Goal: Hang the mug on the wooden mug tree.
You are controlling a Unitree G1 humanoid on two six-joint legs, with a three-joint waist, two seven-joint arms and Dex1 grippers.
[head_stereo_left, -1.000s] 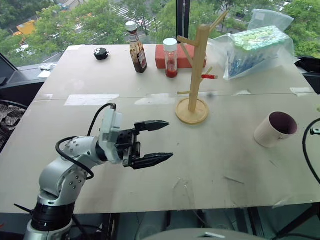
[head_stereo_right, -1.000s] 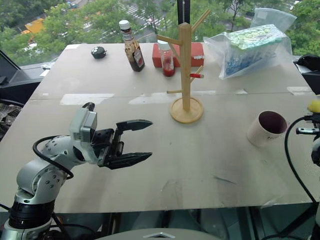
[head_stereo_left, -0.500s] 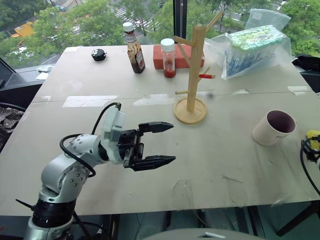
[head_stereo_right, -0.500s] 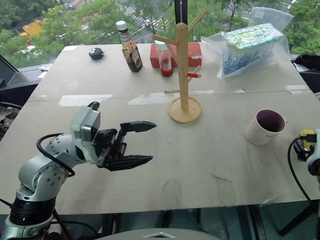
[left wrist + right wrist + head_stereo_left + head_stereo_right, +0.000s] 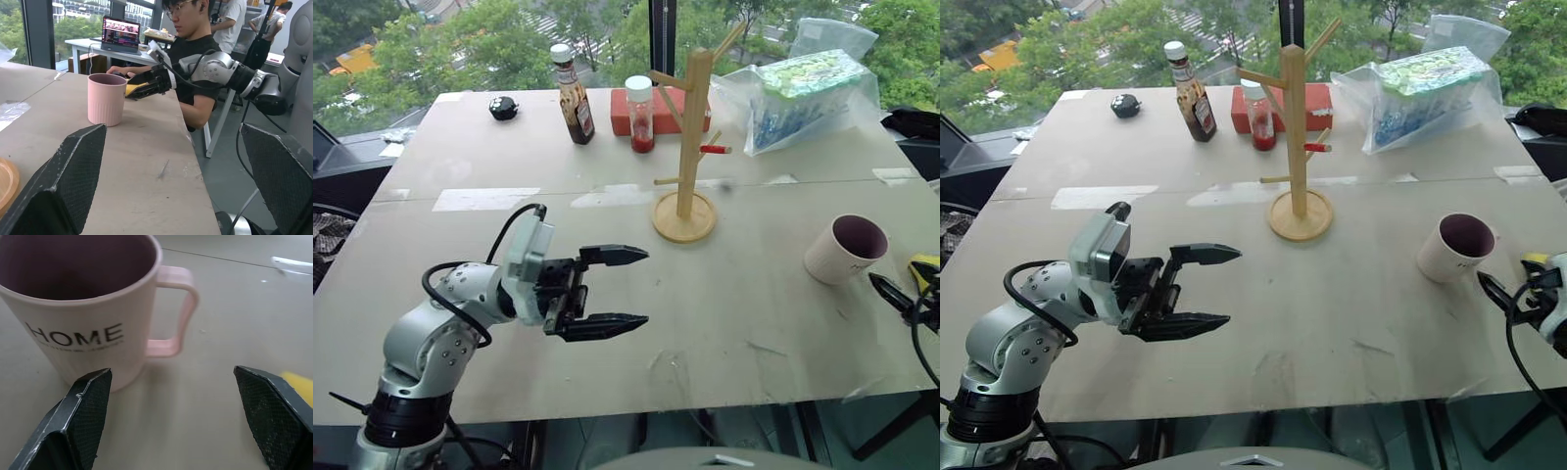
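The mug (image 5: 845,250) stands upright near the table's right edge, cream-pink outside and mauve inside, with "HOME" printed on its side (image 5: 83,308). My right gripper (image 5: 171,372) is open and low over the table just short of it, touching nothing; one black fingertip (image 5: 879,284) points at the mug. The handle (image 5: 178,308) sticks out sideways ahead of the gap between the fingers. The wooden mug tree (image 5: 690,147) stands at mid-table on its round base, with one red-tipped peg. My left gripper (image 5: 644,287) hovers open and empty at the front left, pointing right.
A brown sauce bottle (image 5: 573,83), a red-filled jar (image 5: 639,116), a red block (image 5: 668,106) and a plastic bag (image 5: 813,88) stand behind the tree. A yellow sponge (image 5: 298,382) lies beside the right gripper. A person (image 5: 195,44) sits at the table's right end.
My right arm has come down at the right edge and its gripper now points at the mug. The left arm has kept still. The head view has shifted slightly.
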